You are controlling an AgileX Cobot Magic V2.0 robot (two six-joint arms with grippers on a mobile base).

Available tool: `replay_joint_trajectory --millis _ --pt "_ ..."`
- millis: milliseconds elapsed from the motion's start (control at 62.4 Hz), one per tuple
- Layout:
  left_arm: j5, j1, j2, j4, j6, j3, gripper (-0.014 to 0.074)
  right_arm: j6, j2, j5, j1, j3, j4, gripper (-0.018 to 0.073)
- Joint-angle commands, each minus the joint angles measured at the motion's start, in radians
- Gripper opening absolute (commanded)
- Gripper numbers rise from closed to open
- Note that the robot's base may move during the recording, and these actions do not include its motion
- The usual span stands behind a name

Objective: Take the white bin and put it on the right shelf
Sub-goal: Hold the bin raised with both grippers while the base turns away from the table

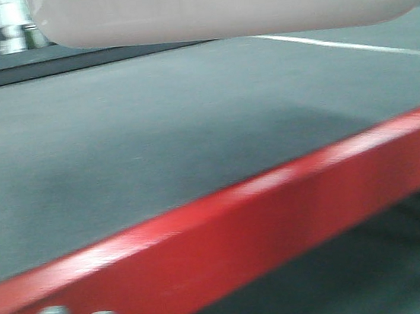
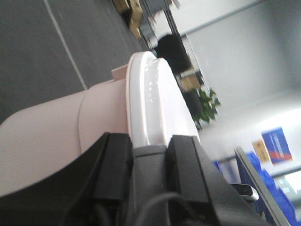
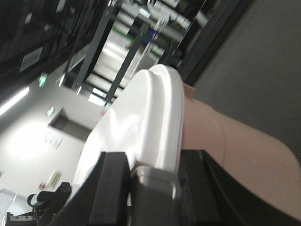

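Facing front, you see one white bin (image 1: 230, 5) hanging far above one grey deck (image 1: 116, 138), red rail (image 1: 228, 239) near. Left wrist: your left gripper (image 2: 148, 146) clamps its white rim over grey floor (image 2: 28, 47). Right wrist: right gripper (image 3: 155, 162) clamps the rim too.

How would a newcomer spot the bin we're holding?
Above the red shelf rail, the bin spans the front view's top edge, held by the left gripper and right gripper. Only it is whitish-pink with a glossy white rim.

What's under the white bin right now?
A grey deck bordered by a red riveted rail lies below the white bin. The bin covers whatever lies further back; contact cannot be told.
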Motion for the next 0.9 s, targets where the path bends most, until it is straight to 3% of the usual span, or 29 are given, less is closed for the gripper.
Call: replay_joint_trajectory --millis 0,882 --pt "0.385 -0.062 -0.046 -0.035 0.007 -0.036 -0.0041 -0.006 -0.034 0.239 0.039 -0.045 0.09 0.0065" --pt "0.381 -0.062 -0.046 -0.035 0.007 -0.036 -0.0041 -0.006 -0.034 0.234 0.039 -0.045 0.09 0.0065"
